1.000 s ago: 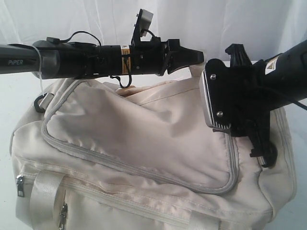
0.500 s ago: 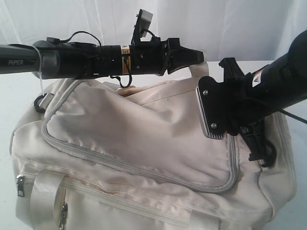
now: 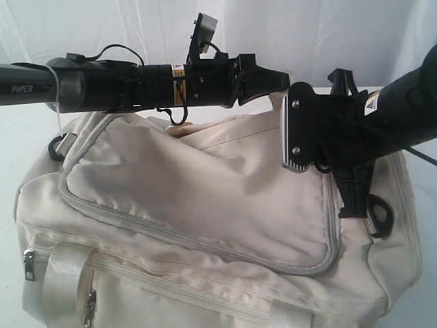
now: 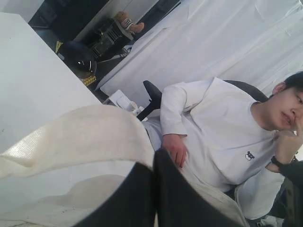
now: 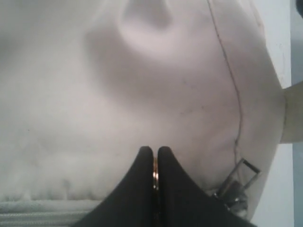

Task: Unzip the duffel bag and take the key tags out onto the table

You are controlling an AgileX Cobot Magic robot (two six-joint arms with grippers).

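The cream duffel bag (image 3: 205, 191) fills the lower exterior view, its grey zipper tape (image 3: 205, 240) curving round the top flap. My left gripper (image 3: 282, 82) reaches level over the bag's far side; in its wrist view it (image 4: 154, 155) is shut, with the webbing handle (image 4: 80, 132) running into the jaws. My right gripper (image 3: 349, 208) points down at the flap's right corner. Its wrist view shows it (image 5: 154, 150) shut beside a metal zipper pull (image 5: 154, 170) against the cream fabric. The key tags are hidden.
A black strap ring (image 3: 379, 217) hangs just right of my right gripper, another (image 3: 60, 145) at the bag's left end. The front handle (image 3: 61, 280) and two zip sliders (image 3: 90, 304) lie near the front. The white table (image 3: 20, 137) surrounds the bag. A seated person (image 4: 222, 127) is beyond it.
My right gripper has shifted left along the flap's right edge, now shut beside the pull. The left arm has stayed put.
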